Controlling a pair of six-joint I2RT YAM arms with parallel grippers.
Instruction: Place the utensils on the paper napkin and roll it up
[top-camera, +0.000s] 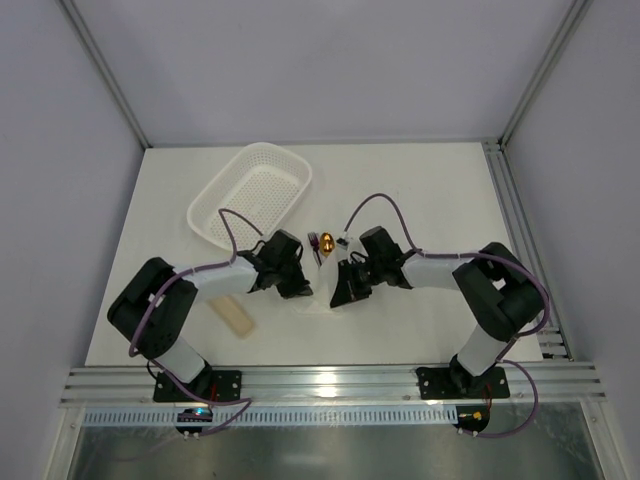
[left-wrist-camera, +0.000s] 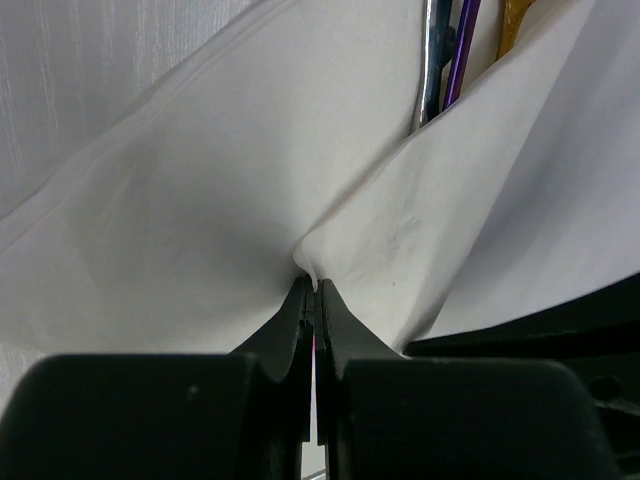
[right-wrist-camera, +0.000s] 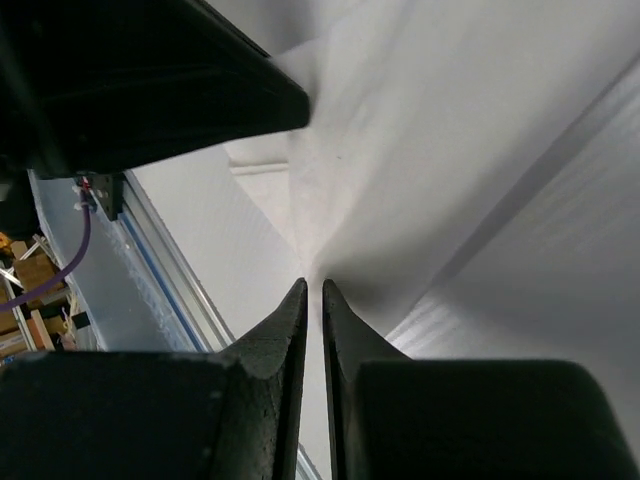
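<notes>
We hold the paper napkin (left-wrist-camera: 180, 200) pinched in the left gripper (left-wrist-camera: 312, 288), jaws tight together, and apparently in the right gripper (right-wrist-camera: 311, 287), jaws nearly closed, raising its near edge off the table (top-camera: 430, 200) so the sheet cups the utensils (left-wrist-camera: 447, 60) ready for rolling.

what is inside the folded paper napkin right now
The utensils lie in the fold of the paper napkin: grey, purple and gold shafts poke out at the top of the left wrist view. Their remaining length is covered by the paper.
</notes>
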